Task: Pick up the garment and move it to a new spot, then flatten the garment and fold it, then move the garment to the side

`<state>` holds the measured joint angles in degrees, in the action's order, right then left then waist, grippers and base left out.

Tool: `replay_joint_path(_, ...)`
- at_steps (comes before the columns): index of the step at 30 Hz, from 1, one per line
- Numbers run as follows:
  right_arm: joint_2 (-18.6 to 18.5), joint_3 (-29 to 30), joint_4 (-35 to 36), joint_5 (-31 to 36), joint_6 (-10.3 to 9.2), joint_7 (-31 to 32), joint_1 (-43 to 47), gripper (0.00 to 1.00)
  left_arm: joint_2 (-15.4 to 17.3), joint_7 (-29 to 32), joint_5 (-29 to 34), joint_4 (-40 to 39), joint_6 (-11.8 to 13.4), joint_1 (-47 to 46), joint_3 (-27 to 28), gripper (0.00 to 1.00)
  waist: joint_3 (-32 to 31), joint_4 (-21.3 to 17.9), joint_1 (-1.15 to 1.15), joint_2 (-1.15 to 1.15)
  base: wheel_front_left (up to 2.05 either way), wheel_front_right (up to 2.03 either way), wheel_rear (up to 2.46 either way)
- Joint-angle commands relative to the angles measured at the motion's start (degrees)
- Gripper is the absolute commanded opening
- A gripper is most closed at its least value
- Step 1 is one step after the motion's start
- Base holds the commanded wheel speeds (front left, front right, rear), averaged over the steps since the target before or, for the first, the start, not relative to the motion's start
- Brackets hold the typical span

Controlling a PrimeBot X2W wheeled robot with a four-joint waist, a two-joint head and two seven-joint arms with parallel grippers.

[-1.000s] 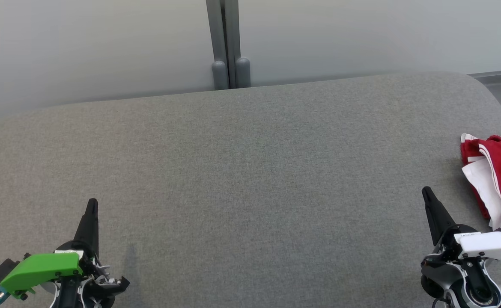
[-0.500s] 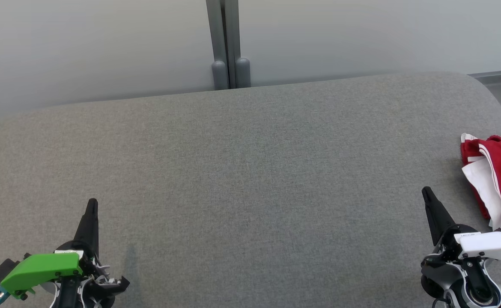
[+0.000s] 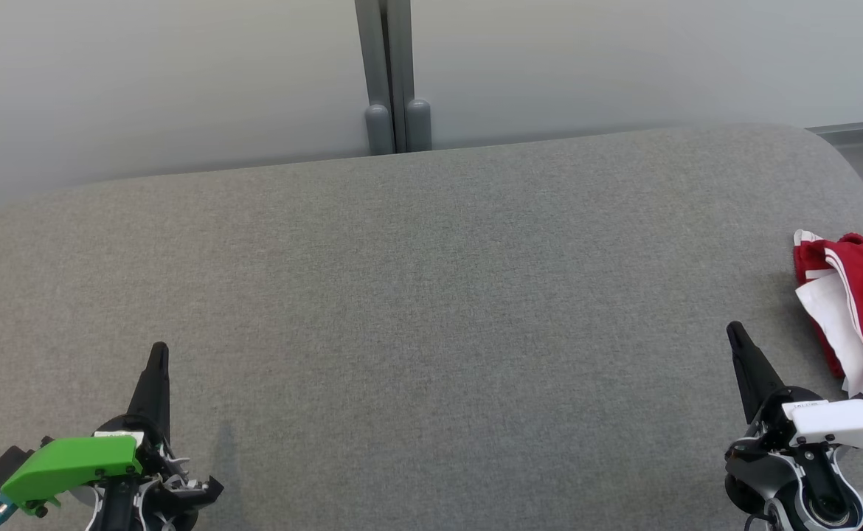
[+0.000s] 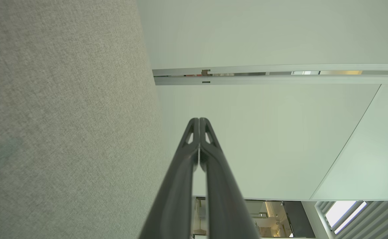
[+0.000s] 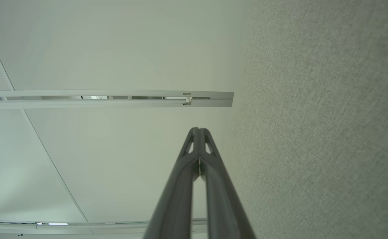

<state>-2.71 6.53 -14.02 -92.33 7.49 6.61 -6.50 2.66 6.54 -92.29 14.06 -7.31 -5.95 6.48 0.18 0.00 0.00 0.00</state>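
Note:
A red garment [image 3: 859,295] with white stripes and a white inner panel lies bunched at the right edge of the grey fabric table [image 3: 431,295], cut off by the head view's border. My right gripper [image 3: 734,329] hovers at the lower right, just left of the garment and apart from it, its fingers pressed together with nothing between them. At the lower left, far from the garment, my left gripper [image 3: 159,348] is shut and empty too. The left wrist view shows its own gripper [image 4: 199,119] with tips touching. In the right wrist view, that gripper [image 5: 197,129] is likewise shut.
Pale wall panels with a grey vertical post [image 3: 391,74] stand behind the table's far edge. The table's rounded far right corner [image 3: 830,140] drops off toward a grey floor strip. Wide bare fabric stretches between the two grippers.

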Motion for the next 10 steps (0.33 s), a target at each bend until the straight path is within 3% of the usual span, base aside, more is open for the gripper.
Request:
replay_joint_path(1,-0.32,0.10,0.22,-0.18,0.00,0.08,0.61,0.00,0.40,0.21,-0.23,-0.09,-0.32,-0.60,0.13,0.00,0.00,0.00,0.00,0.00,0.00,0.00,0.00)
replay_joint_path(10,-0.32,0.10,0.22,-0.18,0.00,0.08,0.61,0.00,0.40,0.20,-0.23,-0.09,-0.33,-0.60,0.13,0.00,0.00,0.00,0.00,0.00,0.00,0.00,0.00)
